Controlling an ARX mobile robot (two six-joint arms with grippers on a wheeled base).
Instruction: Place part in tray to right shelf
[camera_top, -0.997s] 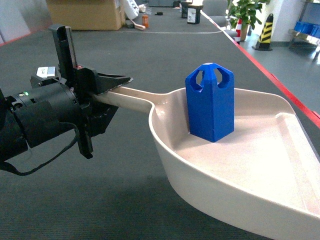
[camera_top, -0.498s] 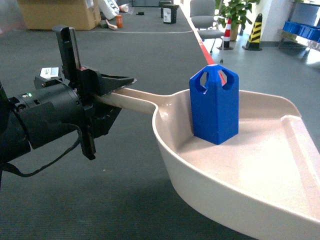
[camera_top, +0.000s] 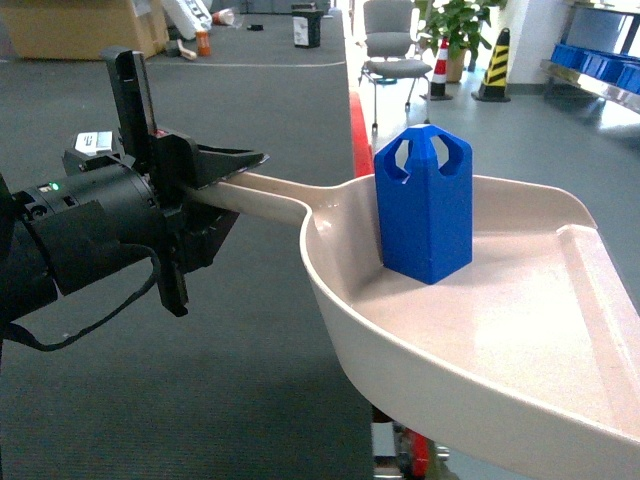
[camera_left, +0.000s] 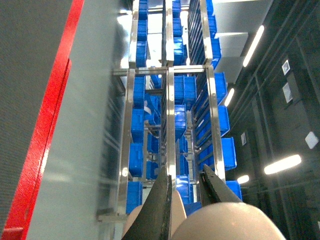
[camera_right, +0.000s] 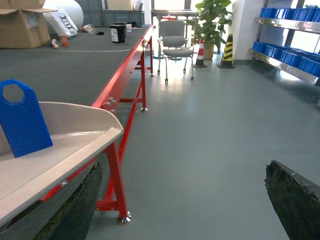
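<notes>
Left gripper (camera_top: 215, 178) level, jaws clamped on tray (camera_top: 520, 330) handle end, arm extended sideways. Right gripper (camera_right: 182, 200) beside tray mouth, fingers (camera_right: 295, 200) spread wide, empty.

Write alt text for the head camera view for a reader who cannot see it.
A blue part stands upright in a beige dustpan-shaped tray, near its handle end. The left gripper holds the tray by its long handle, out over the red edge of a dark table. An office chair, a potted plant and a striped cone stand on the grey floor behind.
</notes>
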